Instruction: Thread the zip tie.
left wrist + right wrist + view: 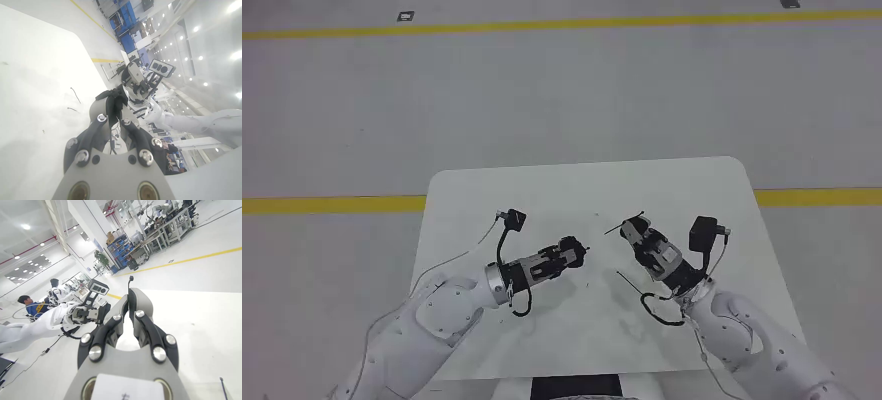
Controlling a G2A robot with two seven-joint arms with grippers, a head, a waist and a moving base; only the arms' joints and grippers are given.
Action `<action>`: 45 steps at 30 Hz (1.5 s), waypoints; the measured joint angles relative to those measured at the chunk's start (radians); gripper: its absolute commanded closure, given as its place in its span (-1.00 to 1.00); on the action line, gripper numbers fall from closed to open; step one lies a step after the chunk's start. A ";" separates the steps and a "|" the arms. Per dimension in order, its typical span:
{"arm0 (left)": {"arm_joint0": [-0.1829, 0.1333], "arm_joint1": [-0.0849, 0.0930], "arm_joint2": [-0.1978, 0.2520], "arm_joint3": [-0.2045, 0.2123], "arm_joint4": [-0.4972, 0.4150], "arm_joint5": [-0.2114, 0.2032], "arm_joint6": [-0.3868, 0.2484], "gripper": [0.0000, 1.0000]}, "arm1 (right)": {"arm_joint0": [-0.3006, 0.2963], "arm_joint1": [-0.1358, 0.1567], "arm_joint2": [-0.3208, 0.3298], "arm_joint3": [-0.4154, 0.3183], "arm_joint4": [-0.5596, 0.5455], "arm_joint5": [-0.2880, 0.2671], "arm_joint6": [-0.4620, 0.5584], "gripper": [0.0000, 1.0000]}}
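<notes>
Right gripper (129,297) is seen clamped on the zip tie (131,277), held above the table's (542,200) right middle, head poking past the fingertips. Left gripper (577,252), just to the left, appears closed; anything held cannot be told. The tie is judged light, thin, springy and slippery, best pinched near the fed end. A black strap with a small head is shown.
</notes>
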 measured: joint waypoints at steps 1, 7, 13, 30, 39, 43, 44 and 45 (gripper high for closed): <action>0.000 0.000 0.000 0.000 0.000 0.000 0.000 1.00 | 0.000 0.000 0.000 0.000 0.000 0.000 0.000 1.00; 0.000 0.000 0.000 0.000 0.000 0.000 0.000 1.00 | 0.000 0.000 0.000 0.000 0.000 0.000 0.000 1.00; 0.000 0.000 0.000 0.000 0.000 0.000 0.000 1.00 | 0.000 -0.014 -0.013 -0.006 -0.012 0.000 -0.079 1.00; 0.000 0.000 0.000 0.000 0.000 0.000 0.000 1.00 | -0.005 -0.037 -0.092 0.008 -0.099 0.000 -0.136 1.00; 0.000 0.000 0.000 0.000 0.000 0.000 0.000 1.00 | -0.005 -0.041 -0.087 0.003 -0.101 0.008 -0.123 1.00; 0.000 0.000 0.000 0.000 0.000 0.000 0.000 1.00 | -0.013 -0.046 -0.077 0.000 -0.109 0.008 -0.111 1.00; 0.000 0.000 0.000 0.000 0.000 0.000 0.000 1.00 | -0.015 -0.047 -0.074 0.000 -0.110 0.005 -0.106 1.00; 0.000 0.000 0.000 0.000 0.000 0.000 0.000 1.00 | -0.017 -0.048 -0.072 0.000 -0.111 0.004 -0.102 1.00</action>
